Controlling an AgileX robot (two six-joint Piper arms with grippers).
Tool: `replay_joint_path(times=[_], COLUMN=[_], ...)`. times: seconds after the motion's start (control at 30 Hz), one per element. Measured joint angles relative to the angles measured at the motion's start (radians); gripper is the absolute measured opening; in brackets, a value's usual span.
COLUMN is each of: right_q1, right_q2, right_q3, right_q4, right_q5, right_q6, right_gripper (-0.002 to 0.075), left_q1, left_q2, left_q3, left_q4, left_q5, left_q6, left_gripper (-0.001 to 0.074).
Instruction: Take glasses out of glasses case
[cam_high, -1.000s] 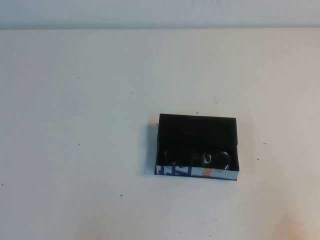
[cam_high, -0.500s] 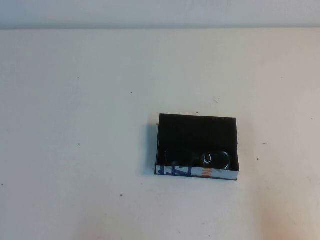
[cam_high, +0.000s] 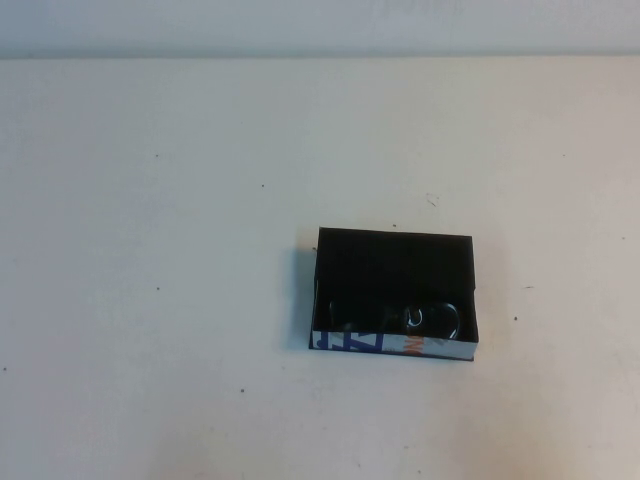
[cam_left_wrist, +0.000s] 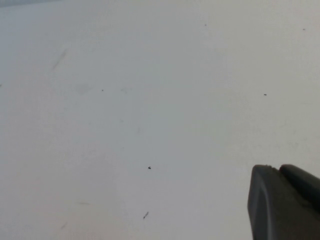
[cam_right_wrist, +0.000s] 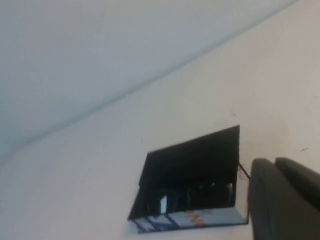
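From the high view, the glasses case (cam_high: 394, 293) is sitting open on the pale worktop (cam_high: 180, 250), a little right of centre and toward the near edge. Its black inside is facing up and its white side edge, printed with blue and orange letters, is facing the robot. The glasses (cam_high: 425, 318) are lying inside the case, along the near wall and toward its right end, where a lens is catching a glint of light. Neither arm is showing in this view.

In the left wrist view, the left tool (cam_left_wrist: 282, 202) is showing only as a dark rounded piece in one corner, hanging over bare worktop (cam_left_wrist: 125, 110) marked with a few small specks. I cannot tell how far it is open, and nothing is seen in it.

In the right wrist view, the right tool (cam_right_wrist: 284, 199) is likewise showing only as a dark piece at the edge, just beside the case (cam_right_wrist: 192, 160) and above the worktop (cam_right_wrist: 90, 165). The glasses (cam_right_wrist: 192, 197) are resting in the case against the printed wall. Whether this tool is open cannot be told.
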Motion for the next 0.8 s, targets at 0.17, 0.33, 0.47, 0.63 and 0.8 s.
replay_joint_path(times=[0.17,0.33,0.47,0.63,0.8], right_q1=[0.000,0.000,0.028,0.180,0.328], right_q2=[0.329,0.693,0.933,1.176,1.415], right_q3=[-0.352,-0.710,-0.956,-1.131,-1.268], right_q4=[-0.271,-0.363,-0.396,-0.563,-0.720], right_q5=[0.288,0.647,0.792,0.813,0.815], right_q6=[-0.069,-0.322,-0.479,-0.565,-0.574], right_gripper=[-0.0018,-0.0018,-0.0018,-0.0018,-0.0018], left_q1=[0.000,0.000,0.000,0.000,0.000], left_q2=[0.000,0.000,0.000,0.000,0.000], left_q3=[0.000,0.000,0.000,0.000,0.000], left_q4=[0.000,0.000,0.000,0.000,0.000], left_q5=[0.000,0.000,0.000,0.000,0.000], left_q6=[0.000,0.000,0.000,0.000,0.000], left_gripper=[-0.0004,-0.0004,-0.0004,-0.0004,-0.0004])
